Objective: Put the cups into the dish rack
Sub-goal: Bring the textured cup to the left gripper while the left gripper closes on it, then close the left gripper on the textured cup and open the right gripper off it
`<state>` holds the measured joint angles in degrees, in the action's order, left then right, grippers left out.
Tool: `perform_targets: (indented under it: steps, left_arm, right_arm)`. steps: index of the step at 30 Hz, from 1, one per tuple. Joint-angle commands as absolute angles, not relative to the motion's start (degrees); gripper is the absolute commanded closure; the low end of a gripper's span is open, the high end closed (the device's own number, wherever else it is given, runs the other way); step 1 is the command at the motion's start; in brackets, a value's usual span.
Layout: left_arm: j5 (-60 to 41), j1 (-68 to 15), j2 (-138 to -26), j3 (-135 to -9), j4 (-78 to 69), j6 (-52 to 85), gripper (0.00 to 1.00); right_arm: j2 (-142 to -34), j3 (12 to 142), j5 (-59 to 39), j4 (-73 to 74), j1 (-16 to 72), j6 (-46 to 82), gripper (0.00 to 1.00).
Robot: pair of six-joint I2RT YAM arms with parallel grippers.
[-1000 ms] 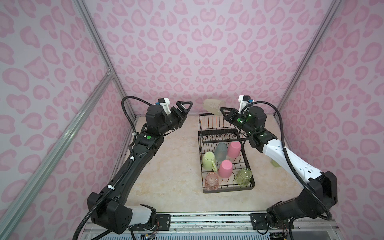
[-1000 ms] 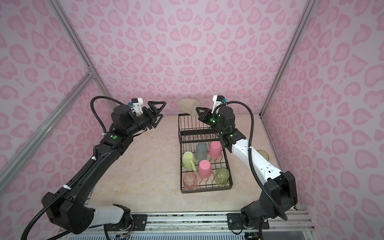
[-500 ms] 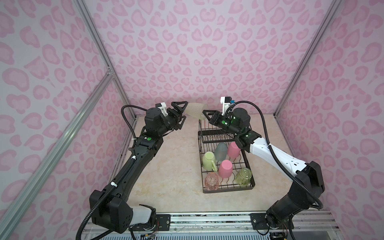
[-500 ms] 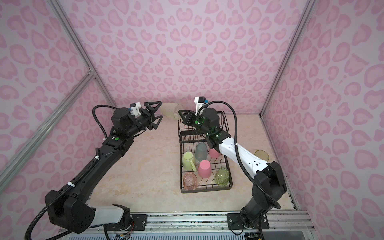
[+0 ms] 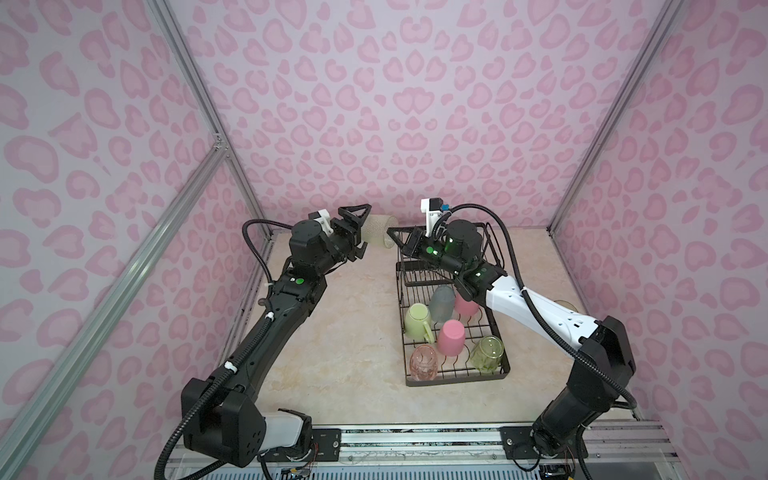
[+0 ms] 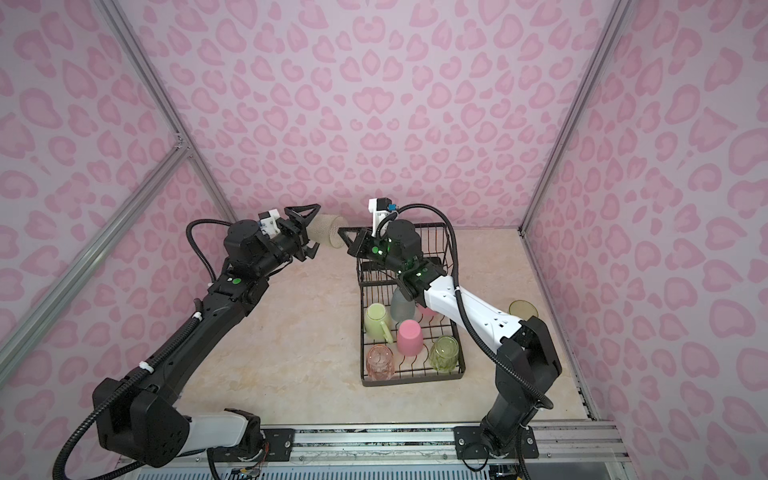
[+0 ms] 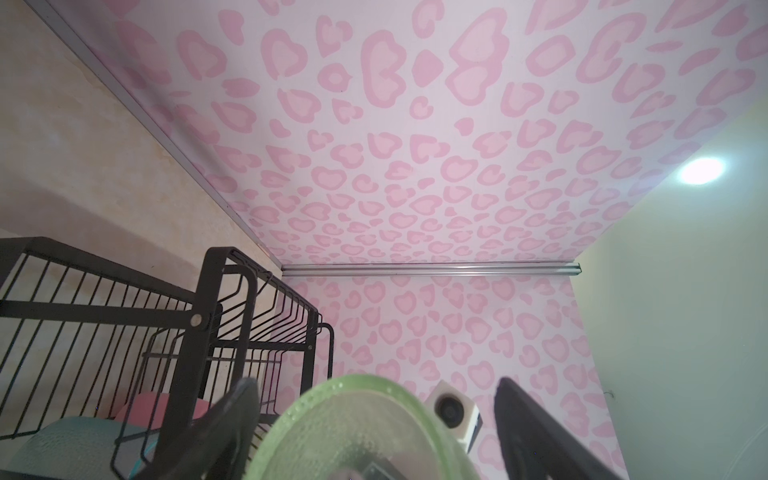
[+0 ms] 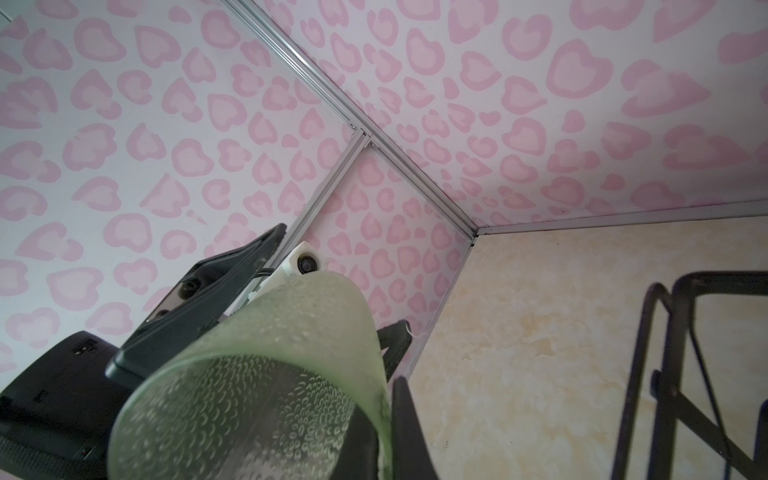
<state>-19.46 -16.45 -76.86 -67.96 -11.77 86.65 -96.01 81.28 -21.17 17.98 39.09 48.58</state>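
Above the far end of the table [image 5: 353, 332], at the upper middle of both top views, the frosted cup [image 5: 376, 230] hangs on its side between two claws, just left of the rack [image 5: 457, 376]. Our right claw [image 5: 391, 237] pinches its rim wall, closed tight. Our left claw [image 5: 365, 227] stands wide around the base, and we see gaps on either side. We judge the cup light, stiff, pebbled yet slick, perhaps breakable. We would grip it across the body near the base.
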Motion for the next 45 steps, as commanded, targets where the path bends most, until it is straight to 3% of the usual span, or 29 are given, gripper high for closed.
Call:
perform_targets:
  steps: [1,34,45]
  left_arm:
    - [-18.4,-16.2,-75.5,-67.3,-15.1,87.5,0.1]
    - [-19.9,-15.5,-75.5,-63.8,-22.1,89.8,0.25]
    - [-20.5,-15.2,-74.7,-63.8,-22.7,86.3,0.33]
  right_arm:
    - [-97.0,81.9,-20.2,19.0,39.5,47.2,1.0]
    - [-101.6,83.9,-17.3,21.6,40.4,47.2,1.0]
    - [-102.6,84.6,-20.1,21.8,38.5,49.7,0.88]
